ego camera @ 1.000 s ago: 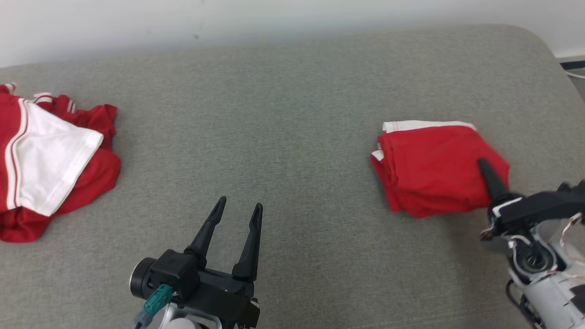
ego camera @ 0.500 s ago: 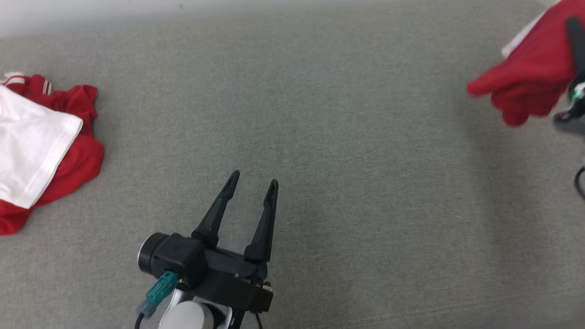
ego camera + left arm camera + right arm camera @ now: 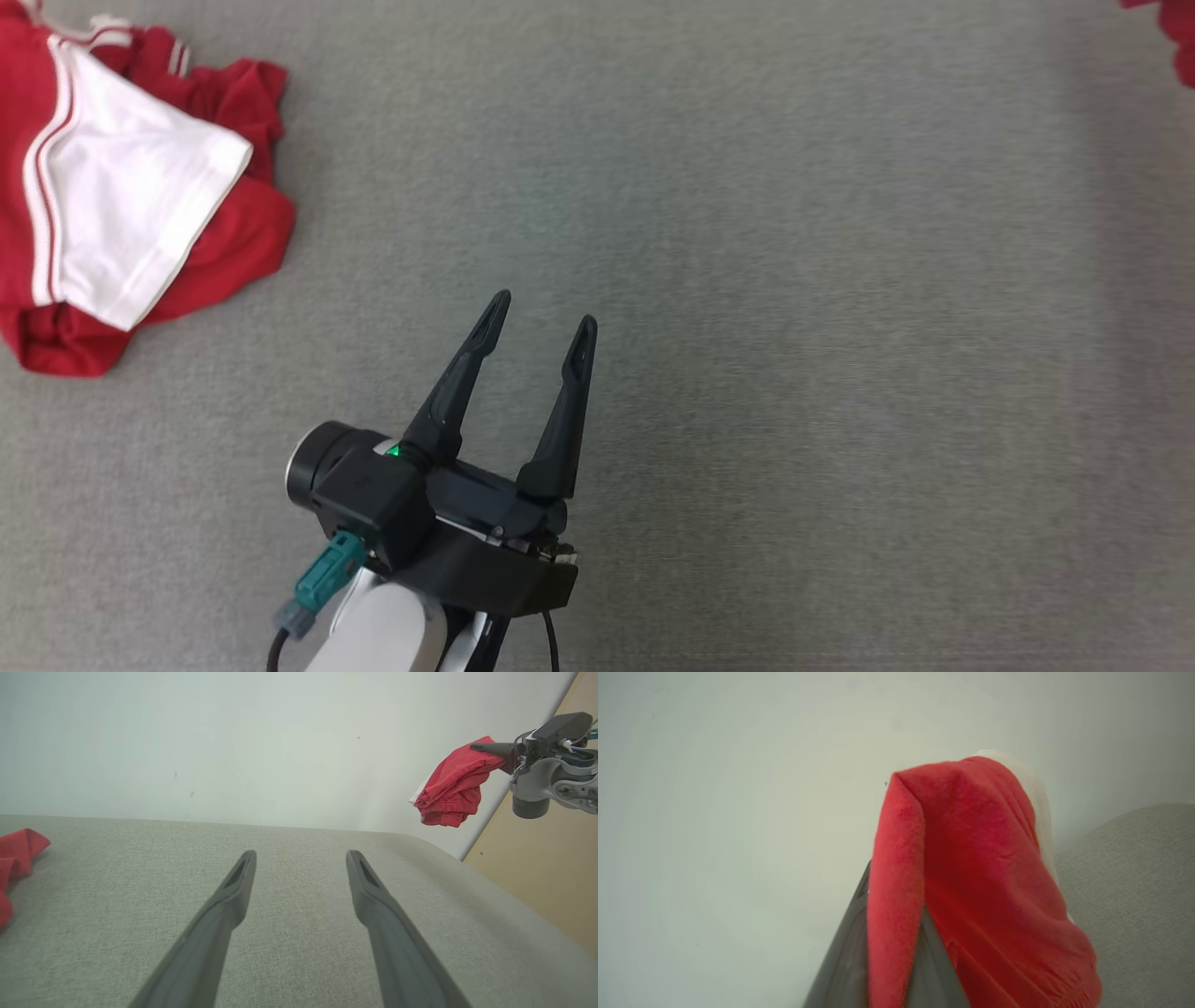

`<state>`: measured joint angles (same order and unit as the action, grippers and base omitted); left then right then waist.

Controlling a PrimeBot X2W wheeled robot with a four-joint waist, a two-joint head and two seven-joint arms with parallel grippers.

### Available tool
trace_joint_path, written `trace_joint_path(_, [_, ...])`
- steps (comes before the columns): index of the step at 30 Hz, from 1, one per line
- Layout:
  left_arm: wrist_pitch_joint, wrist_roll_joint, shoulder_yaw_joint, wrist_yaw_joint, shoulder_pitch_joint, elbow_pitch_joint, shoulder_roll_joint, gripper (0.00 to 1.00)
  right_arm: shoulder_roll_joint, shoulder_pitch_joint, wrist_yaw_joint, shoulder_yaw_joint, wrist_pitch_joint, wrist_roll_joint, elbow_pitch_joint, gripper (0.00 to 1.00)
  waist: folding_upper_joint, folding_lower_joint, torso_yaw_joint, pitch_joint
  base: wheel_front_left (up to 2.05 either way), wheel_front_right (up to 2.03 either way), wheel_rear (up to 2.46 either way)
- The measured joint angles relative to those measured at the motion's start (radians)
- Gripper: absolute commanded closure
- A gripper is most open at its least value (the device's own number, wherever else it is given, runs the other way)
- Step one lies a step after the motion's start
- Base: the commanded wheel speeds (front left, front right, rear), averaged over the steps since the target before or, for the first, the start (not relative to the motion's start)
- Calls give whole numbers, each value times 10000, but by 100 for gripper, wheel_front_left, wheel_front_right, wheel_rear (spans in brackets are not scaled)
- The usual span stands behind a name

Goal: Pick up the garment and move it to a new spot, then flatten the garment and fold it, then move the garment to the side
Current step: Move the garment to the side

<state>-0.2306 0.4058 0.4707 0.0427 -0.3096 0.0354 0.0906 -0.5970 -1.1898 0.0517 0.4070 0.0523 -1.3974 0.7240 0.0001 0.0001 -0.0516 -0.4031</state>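
Where right tool (image 3: 481, 747) grips, red garment (image 3: 451, 786) (soft knit) droops.

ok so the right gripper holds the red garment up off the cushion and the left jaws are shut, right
No: the left gripper has its jaws open, as the head view shows. The right gripper does hold the red garment up off the cushion.

A broad padded surface covered in grey woven fabric (image 3: 794, 327) carries one heap: a crumpled red cotton garment with a white panel lined by thin red stripes (image 3: 131, 215). It lies toward the far left corner, white panel uppermost, red folds bunched around it. The surface's far edge meets a pale wall, and its far right corner is rounded.
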Motion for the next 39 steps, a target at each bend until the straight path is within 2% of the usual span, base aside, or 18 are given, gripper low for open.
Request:
trace_joint_path(8, [-4, -134, -144, 6, -356, 460, 65, 0, -100, -533, -79, -25, -27, 121, 667, 100, 0, 1, -688, -773, 0, 0, 0])
trace_joint_path(14, [-12, -320, -399, 15, -365, 721, 328, 0, 79, -680, 31, -98, -242, 98, 1298, 100, 1, 2, -848, -1399, 0, 0, 0])
trace_joint_path(29, [148, -570, -332, 31, -528, 1047, 581, 0, 4, 233, 449, -343, -683, -100, 2606, 100, 0, 0, 372, -1677, 0, 0, 0])
trace_joint_path(37, [326, -629, -169, 58, -585, 1070, 568, 0, 130, 646, 500, -151, -922, 25, 3204, 100, 0, -1, 652, -1826, 0, 0, 0])
trace_joint_path(38, [347, -629, -161, 58, -592, 1062, 562, 0, 142, 688, 520, -150, -982, 36, 3246, 88, 0, -1, 657, -1826, 0, 0, 0])
trace_joint_path(39, [351, -629, -148, 58, -604, 1047, 552, 0, 153, 713, 539, -146, -989, 36, 3302, 67, 0, -1, 662, -1824, 0, 0, 0])
